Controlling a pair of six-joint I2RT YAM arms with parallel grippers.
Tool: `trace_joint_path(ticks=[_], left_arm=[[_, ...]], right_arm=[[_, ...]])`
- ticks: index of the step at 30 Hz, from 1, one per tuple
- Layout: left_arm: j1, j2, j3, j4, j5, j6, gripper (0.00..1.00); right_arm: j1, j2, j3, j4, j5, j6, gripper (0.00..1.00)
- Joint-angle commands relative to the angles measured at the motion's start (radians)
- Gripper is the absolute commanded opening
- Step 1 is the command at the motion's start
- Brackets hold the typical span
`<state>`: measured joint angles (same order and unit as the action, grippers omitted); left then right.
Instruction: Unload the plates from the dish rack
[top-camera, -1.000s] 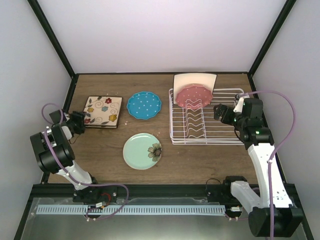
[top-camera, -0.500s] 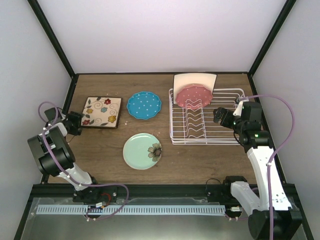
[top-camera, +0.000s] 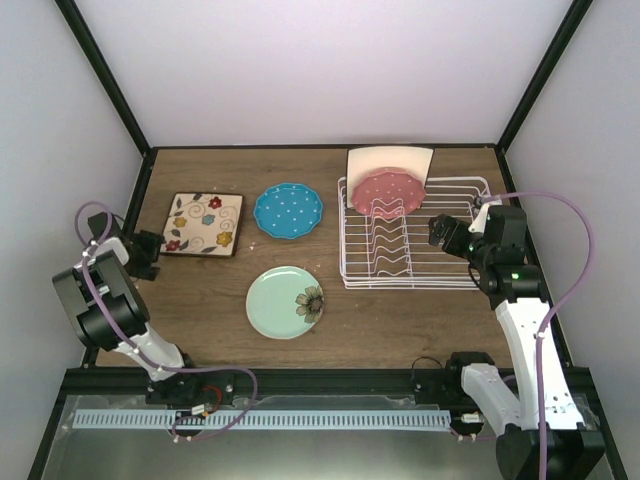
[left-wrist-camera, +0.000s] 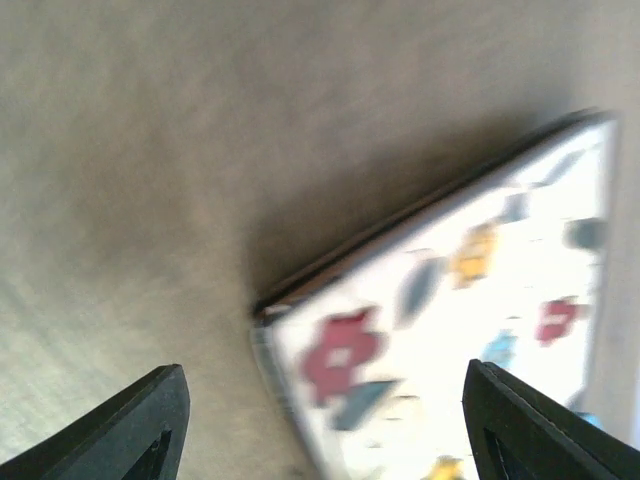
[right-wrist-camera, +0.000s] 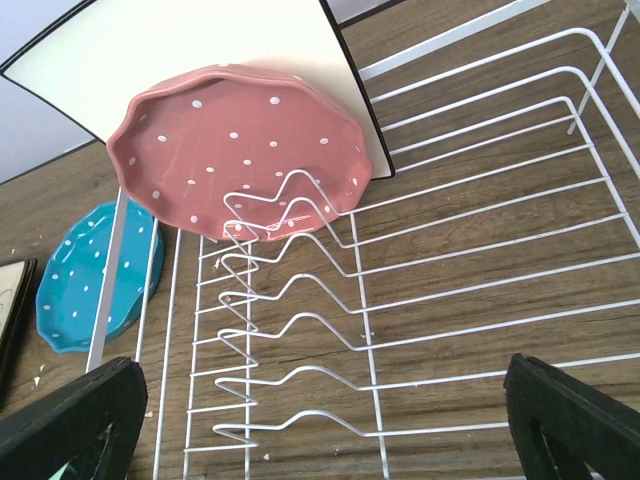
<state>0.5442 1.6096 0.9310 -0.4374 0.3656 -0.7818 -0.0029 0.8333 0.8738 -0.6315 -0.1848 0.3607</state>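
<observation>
Top external shows the dish rack (top-camera: 442, 266) lying lengthwise left to right.

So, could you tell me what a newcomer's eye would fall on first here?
Probably the pink dotted plate standing upright in the white dish rack on the right, with a square cream plate leaning behind it. Then the three plates lying flat to its left: a floral square plate, a blue dotted plate and a mint green plate.
</observation>
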Motion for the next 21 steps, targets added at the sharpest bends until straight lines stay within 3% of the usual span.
trace_joint_path(ticks=[1,5,7,9,14,17,21], left_arm=[[-0.034,-0.139,0.15,0.136,0.055,0.025,0.77],[-0.194,-0.1,0.3,0.504,0.305,0.101,0.77],[-0.303,-0.043,0.408,0.563,0.468,0.199,0.77],[-0.424,0.001,0.543,0.514,0.54,0.381,0.77],[-0.733,0.037,0.644,0.327,0.435,1.027,0.79],[-0.879,0.081,0.656,0.312,0.346,1.198,0.79],[-1.009,0.139,0.646,0.37,0.253,1.299,0.78]], right_arm=[[0.007,-0.02,0.005,-0.02,0.024,0.019,1.0],[0.008,-0.018,-0.001,-0.007,0.024,0.023,1.0],[0.008,-0.009,0.0,0.002,0.022,0.025,1.0],[0.008,-0.002,0.007,0.011,0.021,0.028,1.0],[0.007,0.01,0.032,0.014,0.03,0.032,1.0],[0.007,-0.003,0.037,0.001,0.042,0.037,1.0],[0.007,-0.032,0.037,-0.025,0.063,0.047,1.0]])
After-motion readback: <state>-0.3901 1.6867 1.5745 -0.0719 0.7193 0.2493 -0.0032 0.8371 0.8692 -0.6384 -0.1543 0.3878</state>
